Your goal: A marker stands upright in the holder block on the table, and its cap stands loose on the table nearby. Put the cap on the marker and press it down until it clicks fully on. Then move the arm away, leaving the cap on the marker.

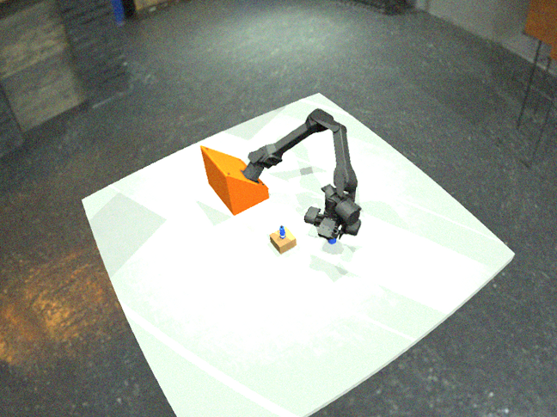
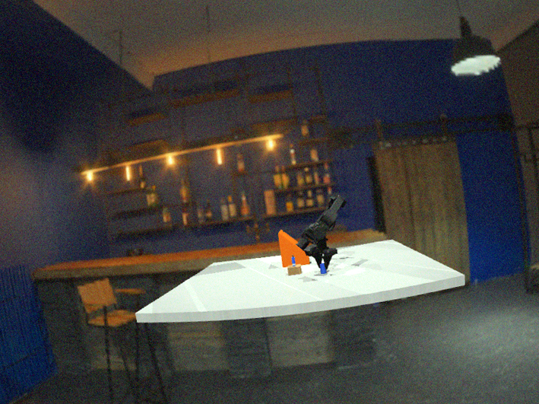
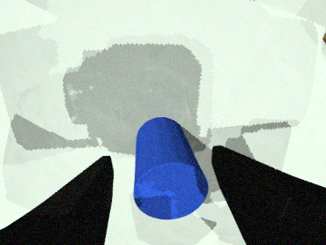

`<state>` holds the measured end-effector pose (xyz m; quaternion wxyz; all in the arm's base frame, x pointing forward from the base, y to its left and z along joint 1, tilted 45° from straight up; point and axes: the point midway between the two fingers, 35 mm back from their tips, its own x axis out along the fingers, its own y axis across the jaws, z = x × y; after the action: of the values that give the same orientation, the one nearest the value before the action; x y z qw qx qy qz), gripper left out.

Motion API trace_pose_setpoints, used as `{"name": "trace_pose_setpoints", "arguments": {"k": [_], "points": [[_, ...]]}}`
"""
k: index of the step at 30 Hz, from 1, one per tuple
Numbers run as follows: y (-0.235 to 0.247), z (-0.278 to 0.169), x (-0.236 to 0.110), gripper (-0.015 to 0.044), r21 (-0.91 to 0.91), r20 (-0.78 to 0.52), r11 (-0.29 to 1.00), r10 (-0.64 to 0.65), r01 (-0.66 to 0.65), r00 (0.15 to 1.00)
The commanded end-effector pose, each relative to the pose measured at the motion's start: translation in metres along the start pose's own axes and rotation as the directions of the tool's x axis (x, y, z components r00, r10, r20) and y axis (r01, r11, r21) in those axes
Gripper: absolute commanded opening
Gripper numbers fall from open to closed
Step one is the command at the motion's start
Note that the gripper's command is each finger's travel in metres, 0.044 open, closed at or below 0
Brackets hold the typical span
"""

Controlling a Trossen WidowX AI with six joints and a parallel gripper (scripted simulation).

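Note:
The blue cap (image 1: 332, 241) (image 2: 323, 268) (image 3: 169, 189) stands upright on the table. My gripper (image 1: 335, 236) (image 2: 323, 262) (image 3: 162, 159) points down at the cap and is open. In the wrist view one fingertip is on each side of the cap, with a gap on both sides. In the top view the gripper hides part of the cap. The blue and white marker (image 1: 282, 234) (image 2: 292, 261) stands upright, uncapped, in the wooden holder block (image 1: 282, 244) (image 2: 294, 270), to the left of the gripper in the top and exterior views.
The orange wedge-shaped base (image 1: 234, 185) (image 2: 291, 253) stands on the white table (image 1: 253, 338) (image 2: 257, 291) behind the holder block. The arm arches from it to the gripper. A corner of the holder block (image 3: 324, 38) shows at the right edge of the wrist view.

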<state>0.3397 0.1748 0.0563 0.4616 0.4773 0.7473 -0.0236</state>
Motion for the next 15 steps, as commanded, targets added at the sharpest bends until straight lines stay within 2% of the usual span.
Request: {"name": "trace_pose_setpoints", "arguments": {"k": [1,6,10,15], "points": [[-0.0006,-0.0006,0.0063,0.0247,0.007,-0.006,1.0,0.0,0.0,1.0],[-0.0008,-0.0009,0.0117,0.0247,0.007,-0.006,1.0,0.001,-0.001,1.0],[-0.0009,-0.0005,0.0117,0.0142,0.007,-0.006,1.0,0.001,0.0,1.0],[-0.0009,-0.0005,0.0117,0.0108,0.007,-0.006,1.0,0.001,0.0,1.0]]}}
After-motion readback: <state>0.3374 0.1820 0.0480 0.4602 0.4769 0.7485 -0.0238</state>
